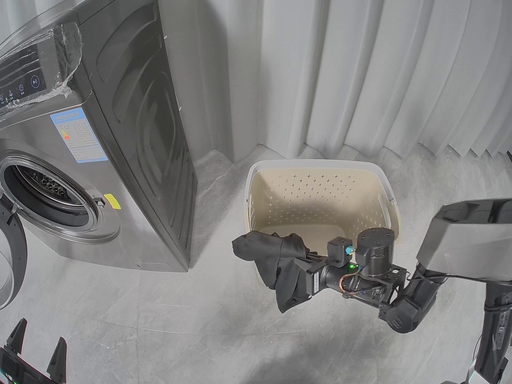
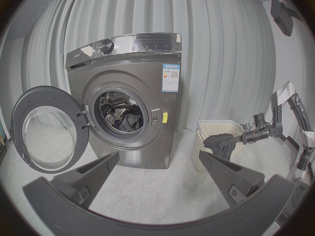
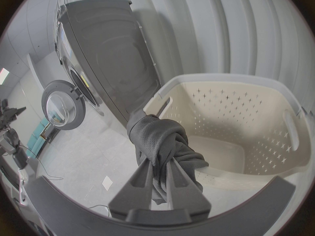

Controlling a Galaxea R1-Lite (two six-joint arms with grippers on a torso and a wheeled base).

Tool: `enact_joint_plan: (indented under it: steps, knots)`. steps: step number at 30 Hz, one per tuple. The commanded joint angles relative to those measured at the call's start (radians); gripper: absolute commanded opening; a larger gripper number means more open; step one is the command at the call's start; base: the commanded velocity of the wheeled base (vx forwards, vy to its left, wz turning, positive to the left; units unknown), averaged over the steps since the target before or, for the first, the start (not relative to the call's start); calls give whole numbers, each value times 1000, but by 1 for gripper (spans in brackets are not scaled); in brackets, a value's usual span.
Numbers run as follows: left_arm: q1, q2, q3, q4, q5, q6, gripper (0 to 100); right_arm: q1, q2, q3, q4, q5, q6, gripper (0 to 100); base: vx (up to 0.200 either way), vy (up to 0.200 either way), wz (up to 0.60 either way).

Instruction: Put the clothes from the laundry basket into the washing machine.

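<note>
Garment [image 1: 272, 262] clamped in right hand [image 3: 160, 164] over laundry basket [image 1: 320, 164] rim; left hand [image 2: 158, 154] apart, open floor [image 2: 154, 184] before washing machine [image 2: 131, 76]

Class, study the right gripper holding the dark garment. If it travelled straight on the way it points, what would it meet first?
The right gripper would probably meet the laundry basket's rim first; the gap between looks small, though depth is unclear.

Pale pleated curtains [image 1: 373, 54] back a grey marbled tile floor [image 1: 186, 321]; a teal shape [image 3: 35, 142], perhaps furniture, stands beyond.
</note>
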Motion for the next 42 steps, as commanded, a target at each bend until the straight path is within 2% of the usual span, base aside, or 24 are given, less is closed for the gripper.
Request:
enact_joint_plan:
  steps: [1,6,8,9,15,18,30,36,42]
  knots:
    - [0,-10,18,0,2,-3,100,7,-264,129,-4,1,5,0,0,0,0]
    - [0,-10,18,0,2,-6,100,15,-463,201,-13,-10,23,0,0,0,0]
    - [0,-10,18,0,2,-6,100,15,-477,208,-16,-11,26,0,0,0,0]
    - [0,-10,18,0,1,-6,100,22,-546,225,-36,-28,36,0,0,0,0]
    - [0,-10,18,0,2,-7,100,19,-616,170,-21,-30,28,0,0,0,0]
    - [0,-10,18,0,2,-7,100,7,-633,161,-26,-25,26,0,0,0,0]
    - [0,-10,18,-2,-9,-6,100,11,-662,158,-24,-19,22,0,-200,0,0]
    - [0,-10,18,0,-10,-6,100,31,-679,164,-23,-14,22,0,0,0,0]
    - [0,-10,18,0,-9,-6,100,42,-670,164,-36,-14,22,0,0,200,0]
